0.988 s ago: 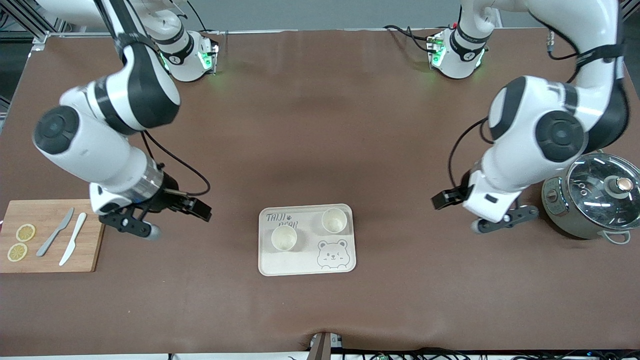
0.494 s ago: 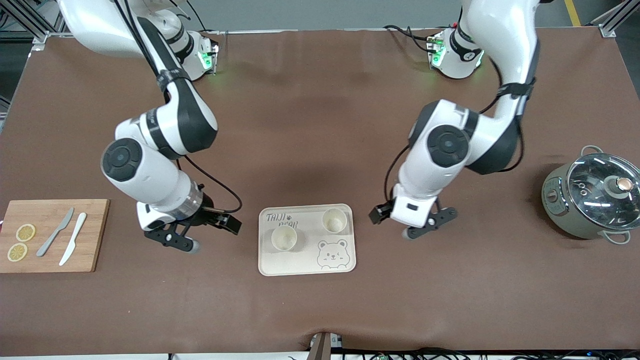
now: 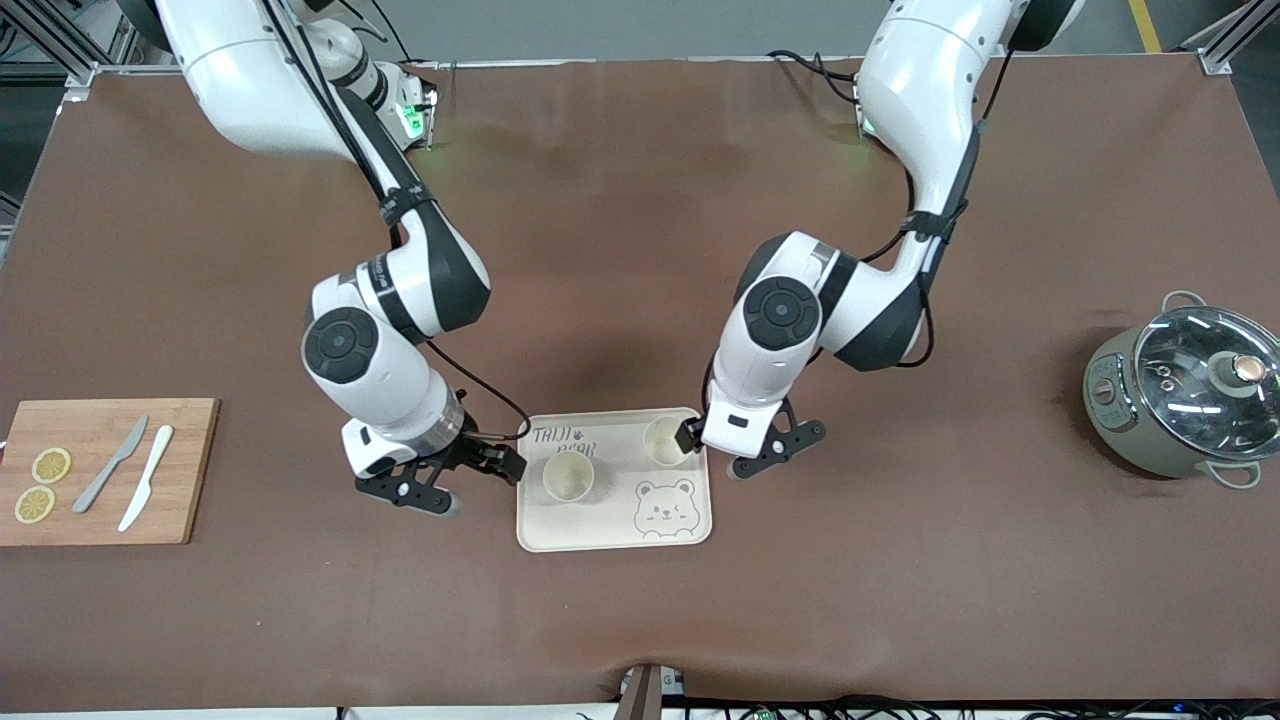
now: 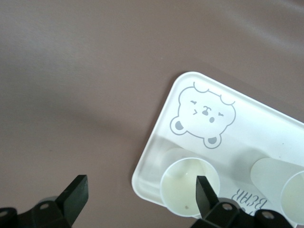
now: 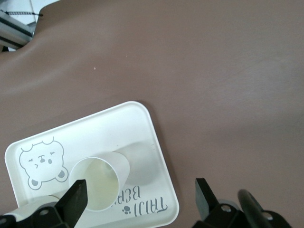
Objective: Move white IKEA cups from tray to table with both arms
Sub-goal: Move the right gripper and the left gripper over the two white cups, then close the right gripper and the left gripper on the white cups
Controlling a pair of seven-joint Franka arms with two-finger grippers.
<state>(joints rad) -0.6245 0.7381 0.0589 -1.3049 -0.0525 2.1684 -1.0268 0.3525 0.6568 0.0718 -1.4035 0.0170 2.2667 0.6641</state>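
Observation:
Two white IKEA cups stand upright on the cream bear tray [image 3: 560, 525]. One cup [image 3: 568, 478] is toward the right arm's end. The other cup [image 3: 667, 441] is toward the left arm's end, farther from the camera. My left gripper [image 3: 712, 452] is open and empty over the tray's edge beside its cup [image 4: 187, 190]. In the left wrist view one fingertip [image 4: 203, 187] shows over that cup's mouth. My right gripper [image 3: 478, 485] is open and empty, just off the tray's other edge. In the right wrist view its cup [image 5: 97, 183] lies beside one fingertip [image 5: 76, 199].
A wooden cutting board [image 3: 180, 470] with two lemon slices and two knives lies at the right arm's end. A metal pot with a glass lid [image 3: 1185, 390] stands at the left arm's end. The tray shows in both wrist views [image 4: 256, 123] [image 5: 118, 128].
Both arms have swung in from the table's two ends toward the tray. Each gripper now sits at one side of the tray. The cups and tray have not moved.

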